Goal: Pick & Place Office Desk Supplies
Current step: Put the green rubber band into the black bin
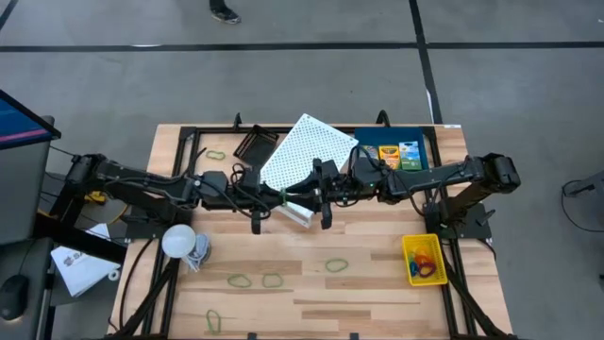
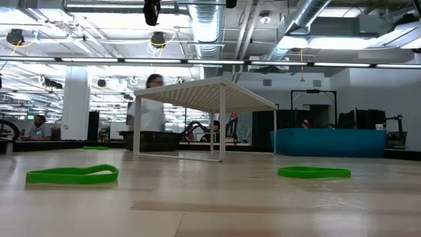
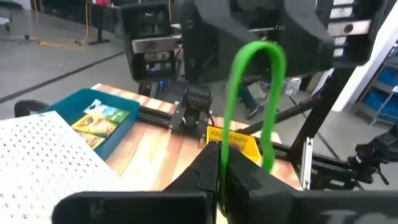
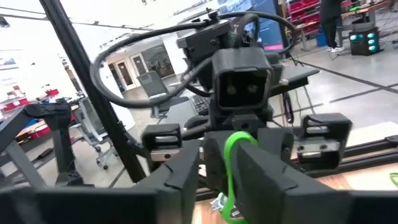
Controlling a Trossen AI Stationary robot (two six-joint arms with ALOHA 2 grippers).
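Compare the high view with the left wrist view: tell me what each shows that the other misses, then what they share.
Only the high view: loose green rubber bands on the wood, the black mesh tray, the white bulb-like object, and both arms meeting mid-table.

Only the left wrist view: the left gripper shut on a green rubber band looped upward, with the right gripper close in front of it.

Both: the blue tray holding crayon packs, the yellow mesh tray, and the white perforated shelf.

Overhead, table-level, two facing wrist views
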